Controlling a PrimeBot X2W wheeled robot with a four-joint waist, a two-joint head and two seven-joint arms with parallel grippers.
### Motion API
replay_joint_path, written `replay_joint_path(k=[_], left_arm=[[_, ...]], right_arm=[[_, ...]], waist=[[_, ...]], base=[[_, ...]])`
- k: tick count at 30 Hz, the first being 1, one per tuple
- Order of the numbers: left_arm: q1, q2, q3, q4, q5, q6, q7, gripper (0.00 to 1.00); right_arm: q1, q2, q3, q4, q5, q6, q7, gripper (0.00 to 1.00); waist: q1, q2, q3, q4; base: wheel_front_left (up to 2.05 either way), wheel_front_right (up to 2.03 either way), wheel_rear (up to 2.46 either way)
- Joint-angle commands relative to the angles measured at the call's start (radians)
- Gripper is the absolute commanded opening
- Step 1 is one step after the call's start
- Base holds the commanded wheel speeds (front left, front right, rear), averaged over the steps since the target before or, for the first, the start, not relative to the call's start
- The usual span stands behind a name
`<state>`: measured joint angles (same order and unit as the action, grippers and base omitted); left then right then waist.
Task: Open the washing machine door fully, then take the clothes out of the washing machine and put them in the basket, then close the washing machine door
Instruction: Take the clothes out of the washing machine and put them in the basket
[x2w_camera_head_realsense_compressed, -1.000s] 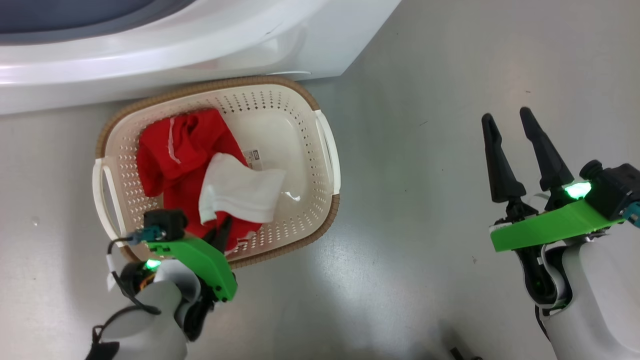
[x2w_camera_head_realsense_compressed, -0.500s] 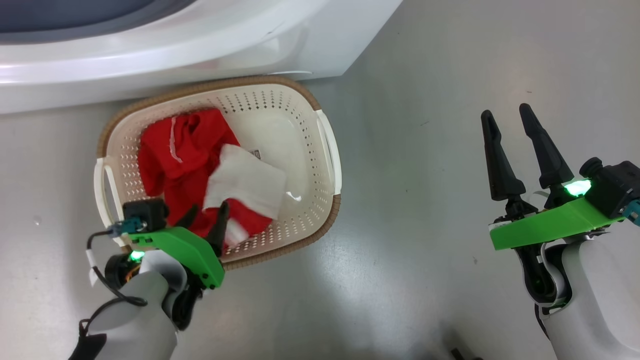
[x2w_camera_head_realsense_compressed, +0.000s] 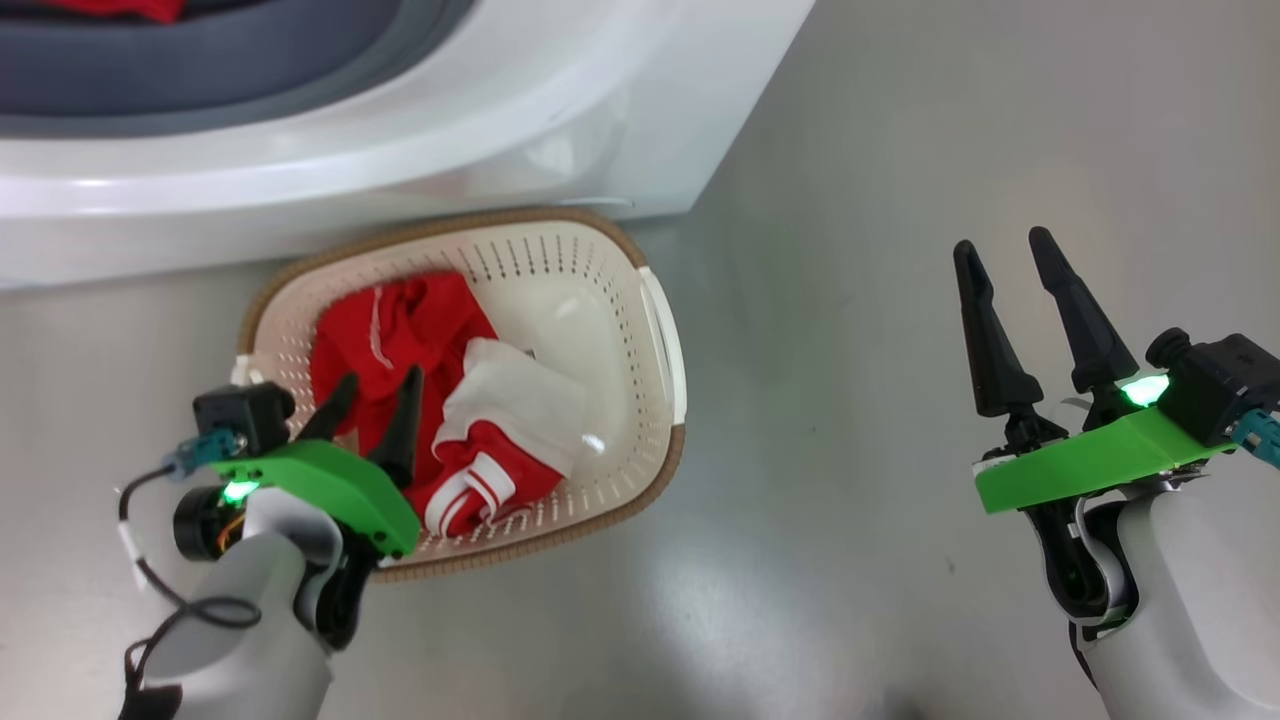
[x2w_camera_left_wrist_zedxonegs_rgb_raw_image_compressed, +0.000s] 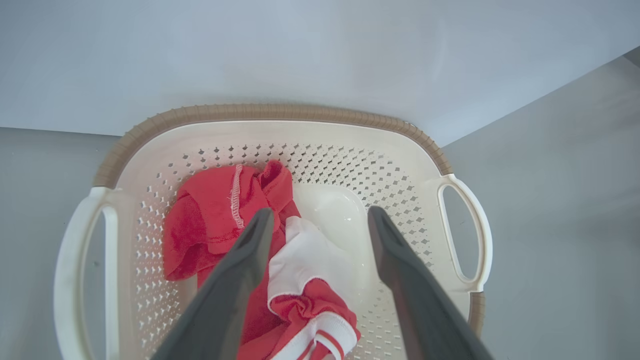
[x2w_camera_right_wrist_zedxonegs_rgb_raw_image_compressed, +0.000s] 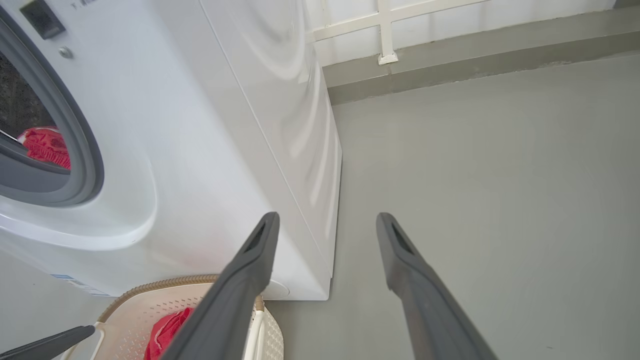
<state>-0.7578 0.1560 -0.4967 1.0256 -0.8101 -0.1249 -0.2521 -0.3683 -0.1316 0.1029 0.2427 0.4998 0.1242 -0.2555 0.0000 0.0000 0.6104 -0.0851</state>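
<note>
The cream basket (x2w_camera_head_realsense_compressed: 655, 330) with its brown rim stands on the floor against the washing machine (x2w_camera_head_realsense_compressed: 500, 130). Red and white clothes (x2w_camera_head_realsense_compressed: 420, 330) lie heaped in its left half. My left gripper (x2w_camera_head_realsense_compressed: 380, 378) hovers open above that heap with nothing between its fingers. The left wrist view looks down at the basket (x2w_camera_left_wrist_zedxonegs_rgb_raw_image_compressed: 270, 111), the clothes (x2w_camera_left_wrist_zedxonegs_rgb_raw_image_compressed: 215, 210) and my left gripper (x2w_camera_left_wrist_zedxonegs_rgb_raw_image_compressed: 321, 212). More red clothes (x2w_camera_right_wrist_zedxonegs_rgb_raw_image_compressed: 47, 145) lie in the drum behind the grey gasket (x2w_camera_right_wrist_zedxonegs_rgb_raw_image_compressed: 85, 150). My right gripper (x2w_camera_head_realsense_compressed: 1000, 243) is open and empty over bare floor. The washing machine door is out of view.
Grey floor spreads to the right of the washing machine (x2w_camera_right_wrist_zedxonegs_rgb_raw_image_compressed: 200, 125) and the basket (x2w_camera_right_wrist_zedxonegs_rgb_raw_image_compressed: 150, 300). A low wall ledge (x2w_camera_right_wrist_zedxonegs_rgb_raw_image_compressed: 450, 55) runs along the back. One finger of the left gripper (x2w_camera_right_wrist_zedxonegs_rgb_raw_image_compressed: 45, 345) pokes into the right wrist view's lower left corner.
My left gripper has opened and let go of the red and white garment, which settled in the basket. The gripper then drew back toward the left. The head camera tilted up slightly.
</note>
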Motion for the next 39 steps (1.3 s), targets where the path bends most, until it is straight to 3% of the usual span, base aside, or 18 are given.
replay_joint_path(k=[1, 15, 39], left_arm=[[0.053, 0.035, 0.064, -0.040, 0.044, 0.001, -0.010, 1.00], [0.282, -0.033, 0.392, -0.290, 0.358, -0.003, -0.010, 1.00], [0.602, -0.094, 0.584, -0.735, 0.559, -0.006, -0.010, 1.00]], right_arm=[[0.038, -0.012, 0.017, -0.015, -0.002, 0.007, -0.006, 1.00], [0.127, -0.036, 0.015, 0.015, 0.007, 0.007, -0.006, 1.00], [0.298, -0.054, -0.017, 0.024, 0.016, 0.007, -0.006, 1.00]], waist=[[0.0000, 0.0000, -0.047, 0.007], [0.0000, 0.0000, -0.246, 0.037], [0.0000, 0.0000, -0.447, 0.059]], base=[[0.00, 0.00, 0.00], [0.00, 0.00, 0.00], [0.00, 0.00, 0.00]])
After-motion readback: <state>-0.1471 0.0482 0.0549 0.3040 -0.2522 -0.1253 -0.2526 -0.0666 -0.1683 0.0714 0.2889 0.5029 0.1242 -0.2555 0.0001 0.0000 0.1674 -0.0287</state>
